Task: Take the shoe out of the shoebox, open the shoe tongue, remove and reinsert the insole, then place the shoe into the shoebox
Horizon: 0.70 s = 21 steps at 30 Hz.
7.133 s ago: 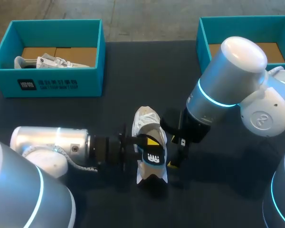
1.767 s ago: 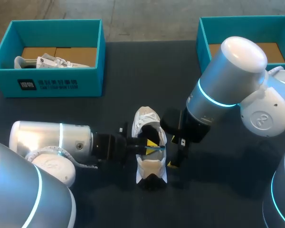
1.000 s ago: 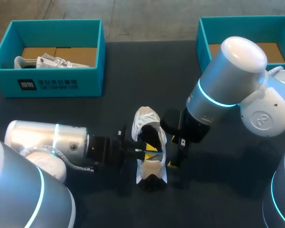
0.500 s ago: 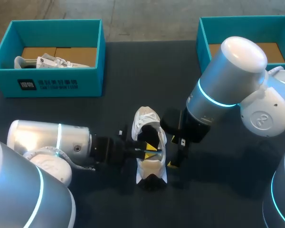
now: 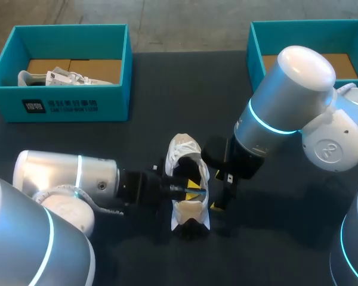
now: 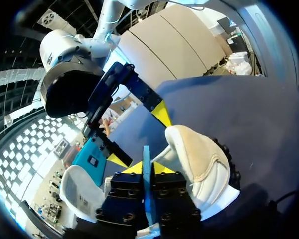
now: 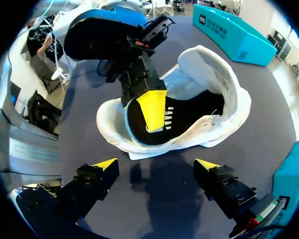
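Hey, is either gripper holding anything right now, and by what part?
The left gripper pinches the insole by its thin edge, inside the shoe. The right gripper is open beside the shoe, holding nothing.

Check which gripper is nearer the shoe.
Left. The left gripper has its fingers inside the shoe, shut on the insole. The right gripper is open beside the shoe, not touching it.
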Tool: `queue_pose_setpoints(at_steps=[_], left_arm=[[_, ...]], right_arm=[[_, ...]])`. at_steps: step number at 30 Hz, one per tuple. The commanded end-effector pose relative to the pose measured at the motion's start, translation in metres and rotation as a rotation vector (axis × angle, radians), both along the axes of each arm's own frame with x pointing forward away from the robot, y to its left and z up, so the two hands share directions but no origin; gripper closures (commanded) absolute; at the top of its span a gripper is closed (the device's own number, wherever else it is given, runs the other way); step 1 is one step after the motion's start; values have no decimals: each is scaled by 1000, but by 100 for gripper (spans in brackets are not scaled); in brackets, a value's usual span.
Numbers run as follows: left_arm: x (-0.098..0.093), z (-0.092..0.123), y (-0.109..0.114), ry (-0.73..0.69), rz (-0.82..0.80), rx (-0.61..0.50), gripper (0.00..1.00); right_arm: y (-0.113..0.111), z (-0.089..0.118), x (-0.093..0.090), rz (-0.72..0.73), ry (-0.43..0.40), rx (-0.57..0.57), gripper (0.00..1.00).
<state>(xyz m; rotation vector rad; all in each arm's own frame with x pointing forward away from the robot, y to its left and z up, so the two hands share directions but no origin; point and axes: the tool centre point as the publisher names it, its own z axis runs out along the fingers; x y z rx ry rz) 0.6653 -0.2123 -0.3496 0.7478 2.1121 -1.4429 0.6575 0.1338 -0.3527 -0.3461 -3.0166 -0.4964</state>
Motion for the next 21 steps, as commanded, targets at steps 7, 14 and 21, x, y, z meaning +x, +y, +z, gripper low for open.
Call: queue_pose_setpoints(at_steps=[7,14,21], left_arm=[[-7,17,13,18,-22,-11,62],[-4,24,22,25,-23,-7,63],[-4,24,26,44,-34,11,66]], right_arm=[[1,-1,-2,-2,-4,-3,0],[1,-1,-2,-2,-4,-3,0],[1,-1,-2,-2,-4,-3,0]])
